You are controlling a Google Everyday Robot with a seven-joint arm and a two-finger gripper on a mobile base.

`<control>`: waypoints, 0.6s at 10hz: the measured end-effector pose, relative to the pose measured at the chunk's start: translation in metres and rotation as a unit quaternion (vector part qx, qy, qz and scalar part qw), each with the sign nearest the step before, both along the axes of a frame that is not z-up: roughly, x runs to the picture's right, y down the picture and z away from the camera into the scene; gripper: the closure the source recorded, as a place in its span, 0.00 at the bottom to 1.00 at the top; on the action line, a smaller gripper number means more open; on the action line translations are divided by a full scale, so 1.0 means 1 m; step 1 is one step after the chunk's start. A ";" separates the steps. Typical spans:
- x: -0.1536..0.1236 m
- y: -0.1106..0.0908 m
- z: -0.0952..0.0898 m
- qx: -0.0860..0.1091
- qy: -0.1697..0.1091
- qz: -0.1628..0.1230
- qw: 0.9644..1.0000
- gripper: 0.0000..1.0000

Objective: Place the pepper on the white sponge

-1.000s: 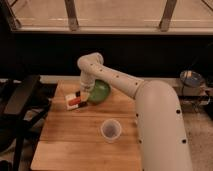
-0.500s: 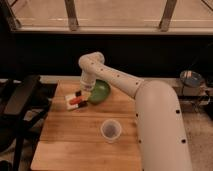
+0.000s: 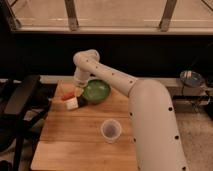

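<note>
**Pepper being set onto the sponge**

Pepper point(image 3: 67, 96) placement is being judged here from near to far. Nearest the camera, the wooden table point(image 3: 75, 145) is being crossed by the robot's broad white arm, and a clear cup point(image 3: 111, 130) is standing alone on the boards, well apart from the work. Farther back, towards the left edge, the sponge point(image 3: 72, 103) is lying flat, and the pepper is being seen as an orange-red sliver just at its upper left side, touching or overlapping it; it is not yet being fully borne by the sponge. Just beside and above them the gripper point(image 3: 78, 92) is being held clear of the table, to the left of the green bowl point(image 3: 96, 91).

Compared with half a second and a second ago, the pepper is a little farther left and back, the sponge is lying where it was, and the wrist is being kept over them. That is being read as the placing step being nearly finished, with release and retreat remaining.

The pepper is being gripped.
</note>
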State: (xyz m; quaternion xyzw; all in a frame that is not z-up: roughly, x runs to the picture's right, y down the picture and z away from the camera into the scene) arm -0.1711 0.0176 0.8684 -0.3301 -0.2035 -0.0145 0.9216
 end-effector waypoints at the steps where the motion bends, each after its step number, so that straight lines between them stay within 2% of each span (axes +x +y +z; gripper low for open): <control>1: -0.003 -0.001 0.007 0.004 -0.004 0.007 1.000 0.91; 2: -0.004 0.000 0.011 0.010 -0.007 0.007 1.000 0.85; 6: -0.009 0.004 0.029 0.030 -0.013 -0.004 0.999 0.47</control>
